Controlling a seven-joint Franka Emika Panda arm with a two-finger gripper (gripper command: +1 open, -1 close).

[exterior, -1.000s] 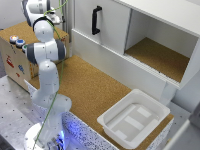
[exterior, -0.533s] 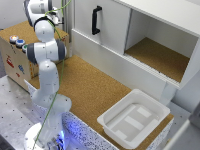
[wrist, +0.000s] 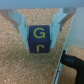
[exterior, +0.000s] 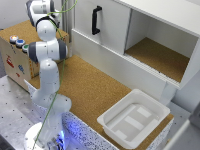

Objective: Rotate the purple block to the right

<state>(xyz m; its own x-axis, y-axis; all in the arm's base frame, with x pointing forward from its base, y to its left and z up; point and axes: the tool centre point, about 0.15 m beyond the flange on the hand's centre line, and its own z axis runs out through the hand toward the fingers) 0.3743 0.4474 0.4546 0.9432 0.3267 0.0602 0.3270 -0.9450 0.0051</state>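
The purple cube-shaped block with yellow letters "Gr" on its face [wrist: 39, 39] sits right between the two pale grey fingers [wrist: 21, 26] of the gripper [wrist: 41, 25], and the jaws are closed against its two sides, gripping it. Beneath the block lies brown cork-textured surface [wrist: 30, 67]. Close beside the block, a black curved handle [wrist: 74, 61] pokes in against a white panel edge.

In the exterior view, the white jointed robot arm [exterior: 46, 55] reaches up towards the far corner of the cork tabletop [exterior: 90, 90]; the gripper itself and the block cannot be made out there. The black handle [exterior: 95, 20] shows on the white cabinet's sliding door [exterior: 107, 25], just beside the arm's upper end. Well apart from the cabinet handle, a white rectangular plastic tray [exterior: 150, 102] rests at the tabletop's near edge. On the arm's other side, a wooden box with coloured round buttons [exterior: 17, 52] stands.
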